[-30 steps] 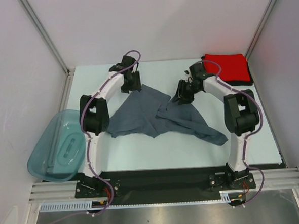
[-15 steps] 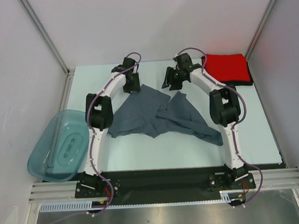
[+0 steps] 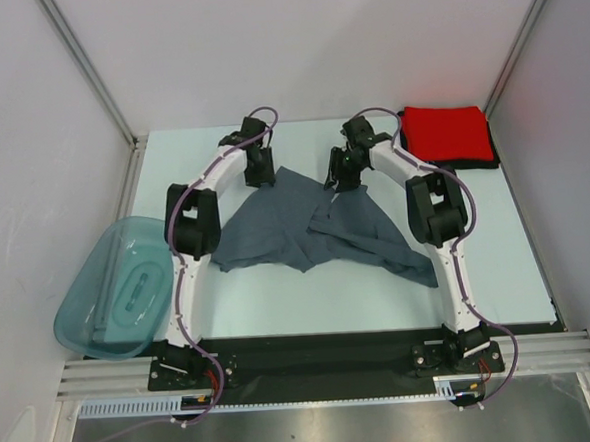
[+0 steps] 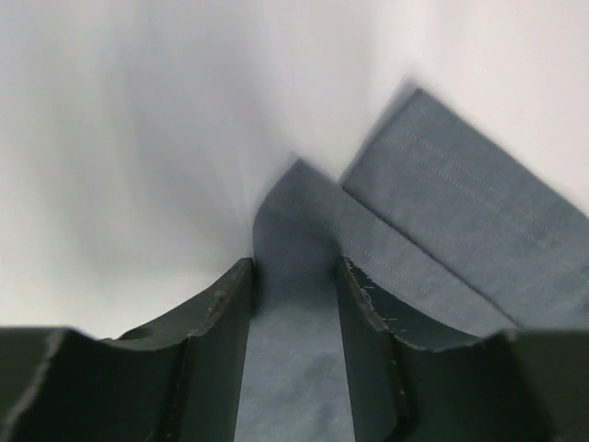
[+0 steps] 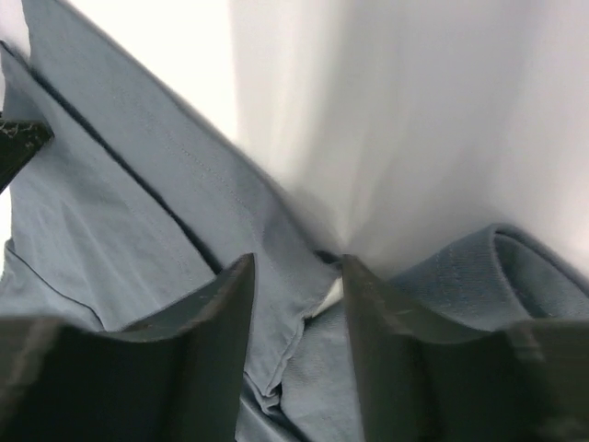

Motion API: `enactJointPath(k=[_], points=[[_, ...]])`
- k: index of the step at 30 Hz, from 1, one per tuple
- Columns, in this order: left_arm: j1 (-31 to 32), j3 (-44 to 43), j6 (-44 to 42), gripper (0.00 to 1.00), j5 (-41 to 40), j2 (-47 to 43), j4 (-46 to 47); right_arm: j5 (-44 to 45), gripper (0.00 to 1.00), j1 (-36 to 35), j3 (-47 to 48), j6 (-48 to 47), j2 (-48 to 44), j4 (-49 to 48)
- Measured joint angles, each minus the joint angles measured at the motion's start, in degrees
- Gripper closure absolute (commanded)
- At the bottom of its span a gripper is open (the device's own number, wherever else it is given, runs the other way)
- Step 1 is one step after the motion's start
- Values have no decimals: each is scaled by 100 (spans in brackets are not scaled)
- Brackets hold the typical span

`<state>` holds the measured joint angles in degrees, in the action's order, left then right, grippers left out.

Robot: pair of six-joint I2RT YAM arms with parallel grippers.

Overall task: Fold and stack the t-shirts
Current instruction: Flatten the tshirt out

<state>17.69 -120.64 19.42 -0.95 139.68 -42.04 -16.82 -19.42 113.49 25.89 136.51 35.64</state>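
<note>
The slate blue-grey t-shirt (image 3: 305, 225) lies spread and rumpled on the middle of the table. My left gripper (image 3: 262, 175) is down at its back left corner. In the left wrist view (image 4: 294, 267) the jaws stand apart with the cloth corner (image 4: 299, 230) between them. My right gripper (image 3: 335, 183) is at the shirt's back edge near the middle. In the right wrist view (image 5: 296, 262) it is open, straddling a folded cloth edge (image 5: 285, 304). The red t-shirt (image 3: 448, 133) lies folded on the black t-shirt (image 3: 475, 162) at the back right.
A translucent teal tub (image 3: 114, 288) sits off the table's left edge. White walls close in the back and both sides. The pale table surface (image 3: 171, 158) shows around the shirt.
My right arm shifted a little, then came down onto the shirt's back edge. The left gripper has barely moved.
</note>
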Motion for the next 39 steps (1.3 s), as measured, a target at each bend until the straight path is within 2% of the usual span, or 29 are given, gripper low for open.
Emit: enactJointPath(k=[3, 5, 8, 12, 14, 17, 18, 24, 31, 39], points=[[-7, 199, 2, 64, 17, -114, 17, 33, 64, -59, -2, 17, 0, 4], [-11, 247, 0, 64, 17, -138, 24, 55, 67, -101, -2, 42, 0, 0], [-11, 258, 0, 66, 17, -157, 24, 107, 80, -125, -2, 61, 0, 2], [-11, 302, 4, 57, 74, -214, -63, 153, 90, -122, -2, 74, 2, -2], [-11, 345, 17, 57, 125, -262, -94, 153, 94, -96, -2, 98, 2, 0], [-11, 481, 68, 62, 188, -376, -111, 151, 98, -52, -2, 114, 2, -2], [-11, 527, 74, 67, 210, -413, -118, 151, 99, -39, -2, 116, 2, 0], [-11, 772, 168, 82, 267, -579, -153, 131, 100, 11, -2, 114, 2, -2], [-9, 990, 264, 93, 240, -953, -223, 109, 100, 22, 0, 155, 2, -22], [52, 1808, 581, 100, 291, -2643, -236, 90, 100, 103, 227, 317, 0, -153]])
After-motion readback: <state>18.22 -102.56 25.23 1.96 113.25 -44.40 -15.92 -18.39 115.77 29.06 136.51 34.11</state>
